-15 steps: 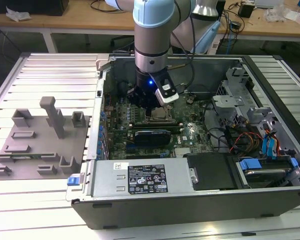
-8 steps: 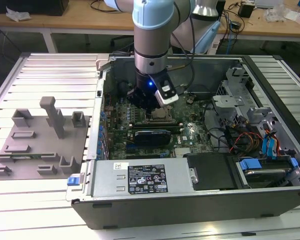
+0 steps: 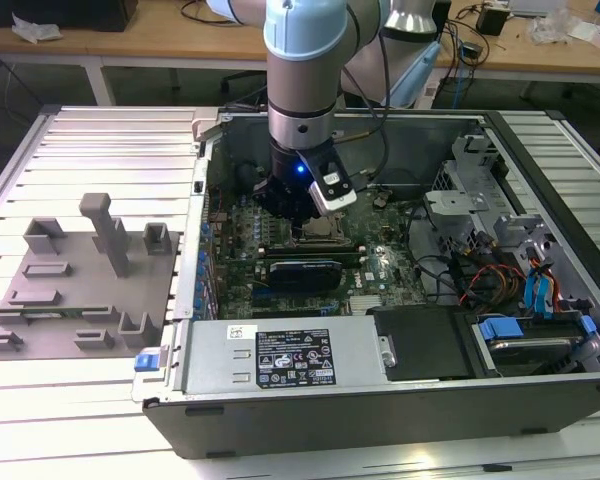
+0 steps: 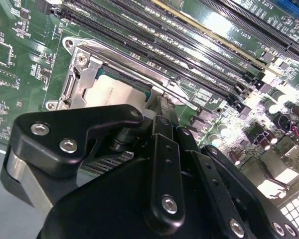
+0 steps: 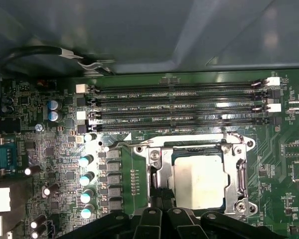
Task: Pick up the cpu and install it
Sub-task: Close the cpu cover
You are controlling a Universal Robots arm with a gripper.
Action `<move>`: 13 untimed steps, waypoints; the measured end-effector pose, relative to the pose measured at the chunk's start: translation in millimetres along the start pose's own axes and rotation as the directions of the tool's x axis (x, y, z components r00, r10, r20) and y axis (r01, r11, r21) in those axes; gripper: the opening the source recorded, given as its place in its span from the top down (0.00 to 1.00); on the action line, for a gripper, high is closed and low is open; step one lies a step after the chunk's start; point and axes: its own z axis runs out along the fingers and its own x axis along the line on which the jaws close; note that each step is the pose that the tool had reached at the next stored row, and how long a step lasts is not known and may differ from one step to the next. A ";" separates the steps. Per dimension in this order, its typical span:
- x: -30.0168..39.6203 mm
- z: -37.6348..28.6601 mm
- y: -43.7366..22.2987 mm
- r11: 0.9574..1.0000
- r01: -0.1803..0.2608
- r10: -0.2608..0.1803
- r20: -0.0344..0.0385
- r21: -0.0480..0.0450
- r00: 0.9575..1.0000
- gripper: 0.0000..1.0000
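Note:
The cpu (image 5: 199, 180) is a flat square chip with a pale silvery lid. It lies inside the metal socket frame (image 5: 238, 174) on the green motherboard (image 5: 65, 149), and its lid also shows in the second wrist view (image 4: 114, 89). My gripper (image 3: 305, 225) hangs low inside the open computer case, right over the socket (image 3: 325, 237). In both wrist views its black linkage (image 4: 162, 149) reaches to the edge of the cpu, and the tip (image 5: 162, 201) sits beside the chip's rim. Nothing shows held in it.
Memory slots (image 5: 179, 107) run alongside the socket. In the exterior view a power supply (image 3: 290, 355) lies at the case's front and drive cages with cables (image 3: 540, 300) on the exterior view's right. A grey fixture plate with upright blocks (image 3: 70, 290) sits on the exterior view's left.

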 end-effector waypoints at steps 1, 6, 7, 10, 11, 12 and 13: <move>0.0 -0.5 0.0 1.000 0.000 0.000 0.000 0.000 1.000 0.89; -0.1 -3.7 0.1 1.000 0.000 0.000 0.000 0.000 1.000 0.89; -0.2 -4.8 0.1 1.000 0.000 0.000 0.000 0.000 1.000 0.89; -0.3 -10.3 0.2 1.000 0.000 0.000 0.000 0.000 1.000 0.89; -0.4 -13.0 0.2 1.000 0.000 0.000 0.000 0.000 1.000 0.89; -0.4 -15.1 0.2 1.000 0.000 0.000 0.000 0.000 1.000 0.89; -0.5 -18.2 0.3 1.000 0.000 0.000 0.000 0.000 1.000 0.89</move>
